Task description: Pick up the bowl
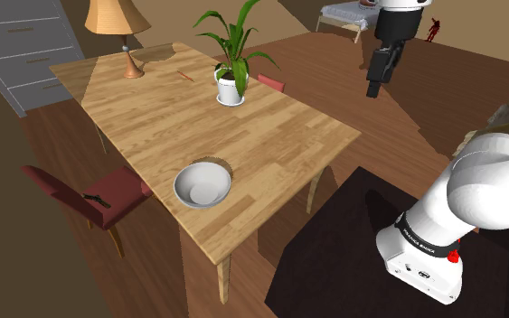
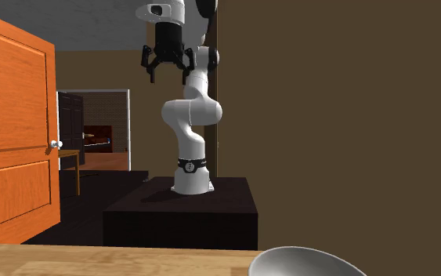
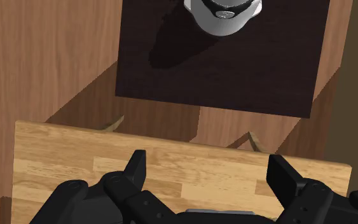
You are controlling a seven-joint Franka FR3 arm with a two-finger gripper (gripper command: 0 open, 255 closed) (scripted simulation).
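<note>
Hovering high, gripper (image 2: 167,77) well apart from bowl (image 1: 202,185) on table (image 1: 279,135).

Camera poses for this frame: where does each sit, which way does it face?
Shoulder view: high beside the stand, looking down over the table and bowl; shows the arm and tool.
Second exterior view: low over the table, facing the robot across the bowl; whole arm, open tool up top.
Wrist view: on the hand, looking down at table edge and stand; both fingers, arm's base.
Shared: shoulder and second exterior views both show the bowl.
</note>
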